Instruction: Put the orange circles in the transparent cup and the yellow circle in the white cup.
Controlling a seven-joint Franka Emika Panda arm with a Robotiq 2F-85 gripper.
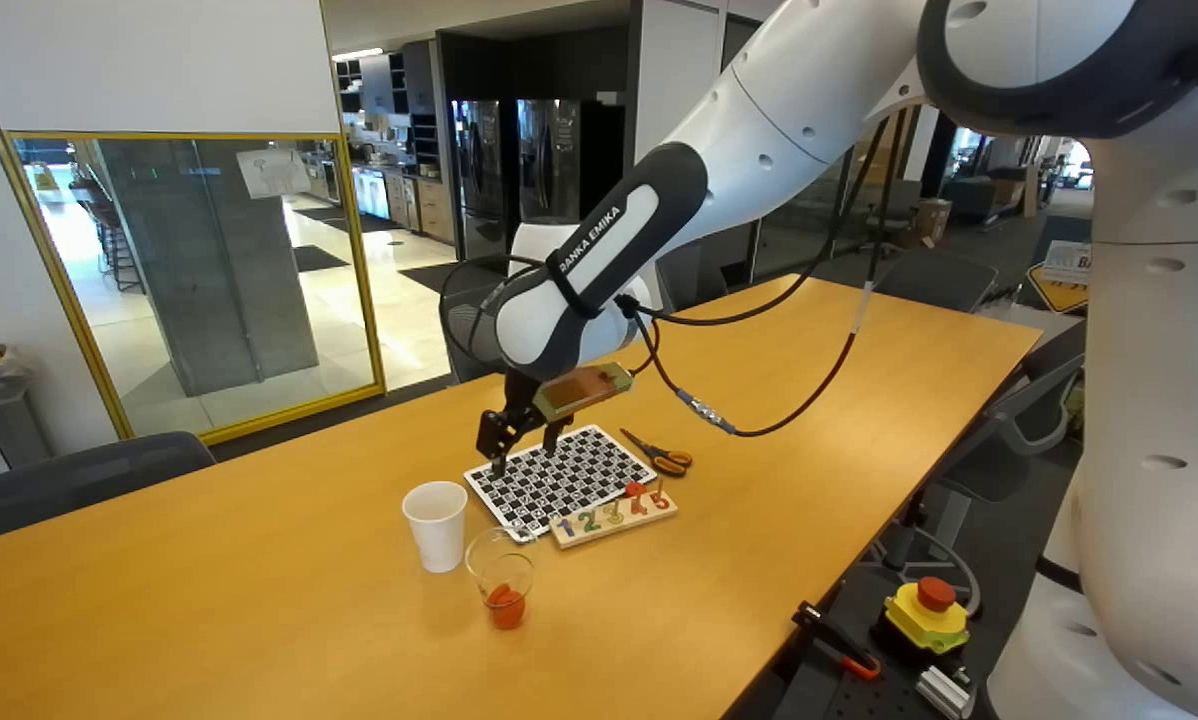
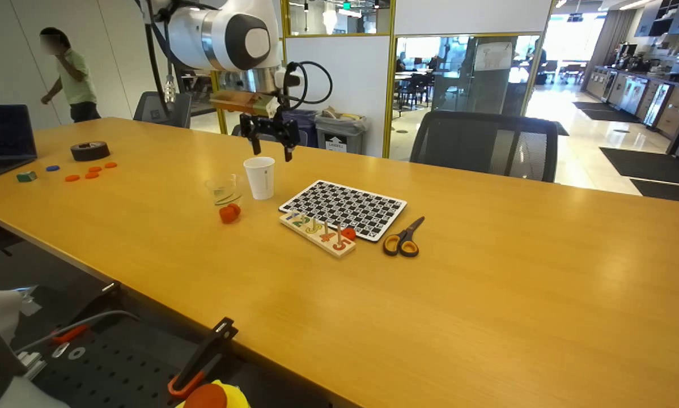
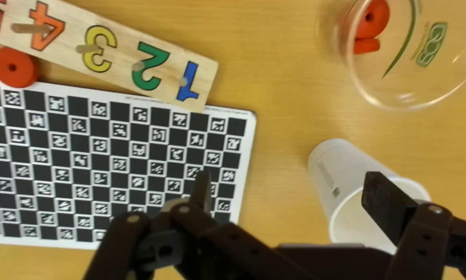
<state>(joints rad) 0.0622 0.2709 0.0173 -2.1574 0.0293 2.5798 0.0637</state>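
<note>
The hand [image 3: 287,182] hangs above the worktop [image 3: 275,77] with its fingers spread apart and nothing held between them. In the wrist view, one finger crosses the mouth of the white cup [image 3: 330,175]; this position does not suit a release into that cup, and delivery cannot be confirmed. The yellow circle is not in sight: the finger hides part of the cup's interior. The white cup stands upright near the transparent cup [image 3: 431,44], probably so that both mouths accept a piece from above with little travel. The gap between the cups presumably keeps a finger from striking one while serving the other. At least two orange circles [image 3: 369,30] rest at the bottom of the transparent cup, as the task requires. A loose orange disc [image 3: 23,76] lies beside the number board [image 3: 120,66], at the edge of the checkered board [image 3: 100,167]. It may call for a further pick; treat the upright pegs [image 3: 87,48] of the number board as a likely obstruction to the fingers there. Both boards lie apart from the cups, presumably so that each cup stands flat on the worktop and resists tipping.
</note>
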